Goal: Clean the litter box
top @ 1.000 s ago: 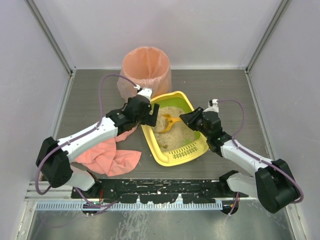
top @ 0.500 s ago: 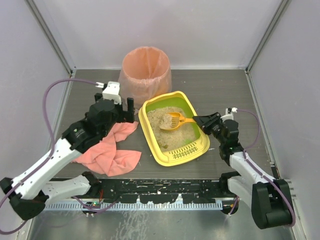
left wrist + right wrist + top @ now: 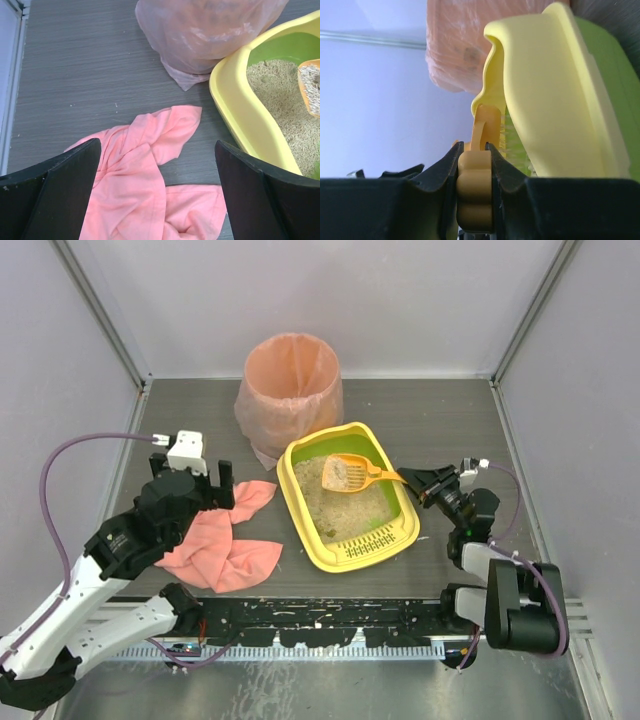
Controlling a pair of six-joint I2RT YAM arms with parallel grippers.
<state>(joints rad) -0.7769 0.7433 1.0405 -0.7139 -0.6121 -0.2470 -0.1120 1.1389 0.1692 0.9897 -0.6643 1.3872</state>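
While scoop hangs over litter, left jaws gape

Right gripper pinches the orange scoop's handle; the yellow litter box sits between both grippers, just beside the pink cloth, over which the left gripper hangs spread wide

readable text: none in any view | litter box, bin, cloth: plain surfaces | white block on left wrist: possibly marked, too small to tell
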